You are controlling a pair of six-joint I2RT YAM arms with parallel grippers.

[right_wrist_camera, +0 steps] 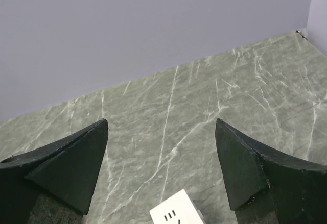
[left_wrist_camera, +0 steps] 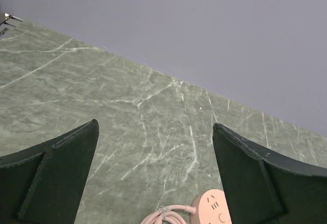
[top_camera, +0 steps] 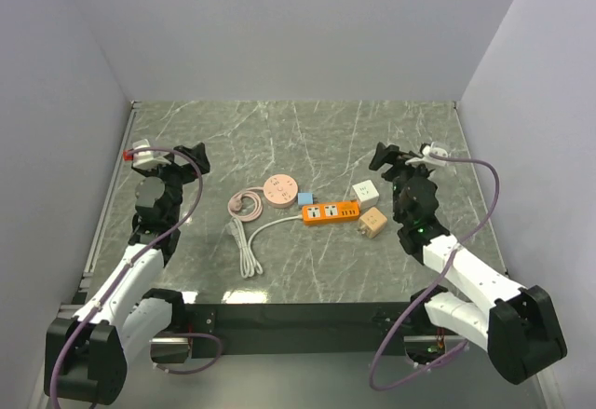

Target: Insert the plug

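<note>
An orange power strip (top_camera: 331, 211) lies mid-table, and its white cord (top_camera: 248, 251) runs left to a white plug (top_camera: 231, 231) lying flat. A pink round socket (top_camera: 279, 189) with a coiled pink cord (top_camera: 244, 204) sits just behind it. In the left wrist view this pink socket (left_wrist_camera: 214, 208) and its cord (left_wrist_camera: 166, 215) show at the bottom edge. My left gripper (top_camera: 191, 156) (left_wrist_camera: 154, 124) hovers open and empty to their left. On the right my right gripper (top_camera: 386, 156) (right_wrist_camera: 161, 121) is open and empty above a white cube adapter (top_camera: 365, 190) (right_wrist_camera: 176, 214).
A tan cube adapter (top_camera: 372, 224) lies by the strip's right end, and a small blue block (top_camera: 305, 198) sits at its left end. Grey walls close the table (top_camera: 307, 139) at the back and on both sides. A red-tipped fitting (top_camera: 130, 156) is at the left edge.
</note>
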